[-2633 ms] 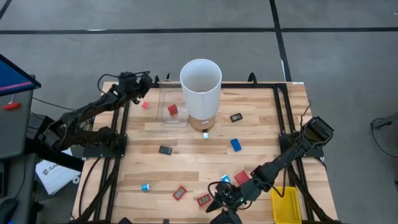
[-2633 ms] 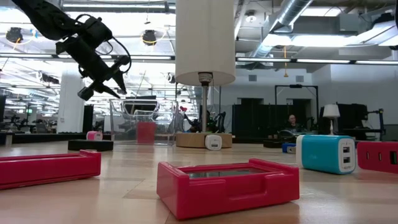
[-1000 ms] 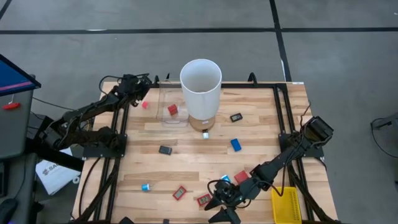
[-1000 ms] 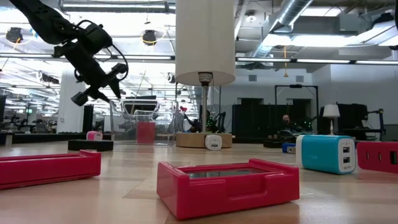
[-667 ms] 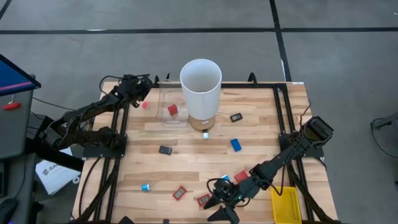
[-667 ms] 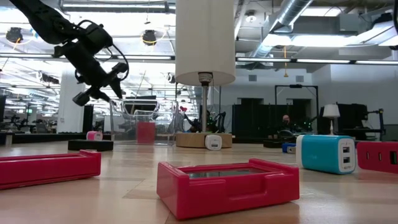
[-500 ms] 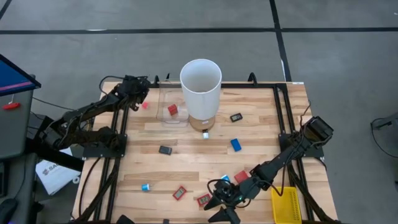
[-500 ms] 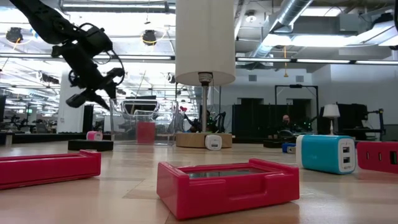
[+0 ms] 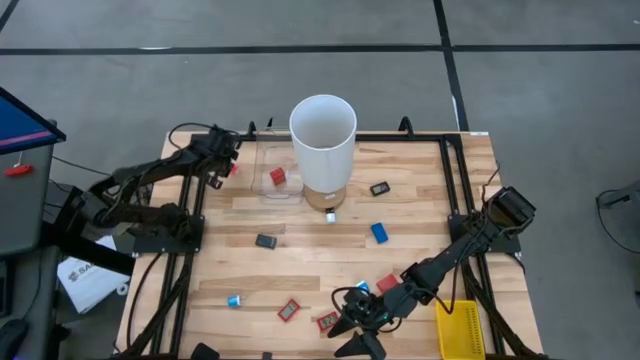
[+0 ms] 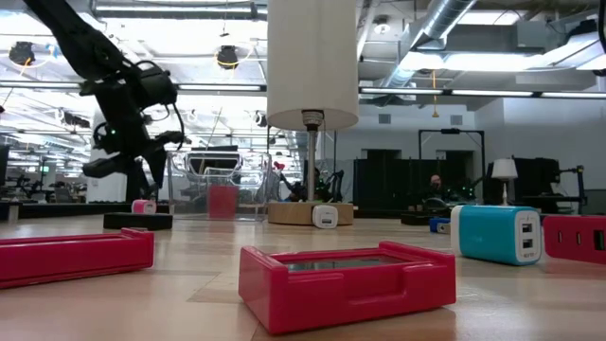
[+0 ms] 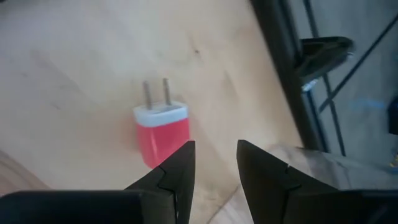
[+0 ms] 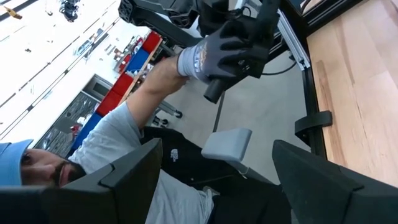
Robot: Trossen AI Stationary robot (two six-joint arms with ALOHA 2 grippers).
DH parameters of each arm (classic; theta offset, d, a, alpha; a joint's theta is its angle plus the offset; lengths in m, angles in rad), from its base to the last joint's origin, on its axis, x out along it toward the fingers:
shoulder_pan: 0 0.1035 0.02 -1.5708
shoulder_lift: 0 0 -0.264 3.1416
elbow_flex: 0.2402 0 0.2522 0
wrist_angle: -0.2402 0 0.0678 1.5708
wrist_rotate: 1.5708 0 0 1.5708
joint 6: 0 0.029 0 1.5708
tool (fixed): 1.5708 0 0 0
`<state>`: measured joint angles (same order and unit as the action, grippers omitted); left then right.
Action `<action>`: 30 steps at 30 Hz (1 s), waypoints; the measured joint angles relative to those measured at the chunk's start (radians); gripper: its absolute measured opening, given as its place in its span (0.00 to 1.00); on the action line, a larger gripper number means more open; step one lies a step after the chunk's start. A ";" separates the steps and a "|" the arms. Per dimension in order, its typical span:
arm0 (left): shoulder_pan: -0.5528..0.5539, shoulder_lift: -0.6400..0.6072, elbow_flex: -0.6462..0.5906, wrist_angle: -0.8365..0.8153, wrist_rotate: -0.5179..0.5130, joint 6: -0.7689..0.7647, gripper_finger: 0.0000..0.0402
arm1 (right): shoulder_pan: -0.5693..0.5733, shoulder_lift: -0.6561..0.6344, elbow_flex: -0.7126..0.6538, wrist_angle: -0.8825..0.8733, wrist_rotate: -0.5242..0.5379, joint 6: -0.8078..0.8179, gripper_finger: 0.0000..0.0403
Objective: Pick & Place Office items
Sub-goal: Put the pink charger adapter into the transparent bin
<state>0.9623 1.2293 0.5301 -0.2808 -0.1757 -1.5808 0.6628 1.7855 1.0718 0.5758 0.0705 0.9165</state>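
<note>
The office items lie scattered on the wooden table (image 9: 300,265). A pink-red plug (image 11: 161,134), prongs level, lies flat near the far left edge. My left gripper (image 9: 222,160) hangs just above it, pointing steeply down; its fingers (image 11: 214,155) are nearly together with nothing between them. Two red flat pieces (image 9: 289,310) (image 9: 328,321), a blue one (image 9: 379,232) and two black ones (image 9: 265,241) (image 9: 380,188) lie apart. My right gripper (image 9: 355,337) is open at the near edge, level and holding nothing.
A tall white cylinder (image 9: 323,150) stands at the far middle beside a clear box (image 9: 268,185) holding a red piece (image 9: 278,176). A yellow mesh basket (image 9: 459,328) sits at the near right corner. A person's gloved hand (image 12: 217,53) shows beyond the near edge.
My left gripper has come down toward the pink-red plug at the far left edge. It has tipped more steeply downward and rolled about its own line. My right gripper has kept still.
</note>
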 joint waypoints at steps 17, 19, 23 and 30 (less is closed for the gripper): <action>0.000 0.028 0.074 -0.198 -0.001 -0.055 0.29 | -0.011 0.000 0.000 -0.001 -0.014 -0.001 0.74; 0.000 0.028 0.074 -0.213 -0.001 -0.055 0.29 | -0.010 0.000 0.000 -0.001 -0.014 -0.004 0.74; -0.013 0.028 0.074 -0.269 0.037 -0.059 0.29 | -0.009 0.000 0.000 -0.004 -0.015 -0.008 0.74; -0.122 -0.041 0.074 -0.288 0.190 -0.053 0.34 | -0.008 0.000 0.000 -0.010 -0.014 -0.011 0.74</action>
<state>0.8398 1.1883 0.6041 -0.5688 0.0142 -1.6340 0.6544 1.7855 1.0718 0.5663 0.0562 0.9050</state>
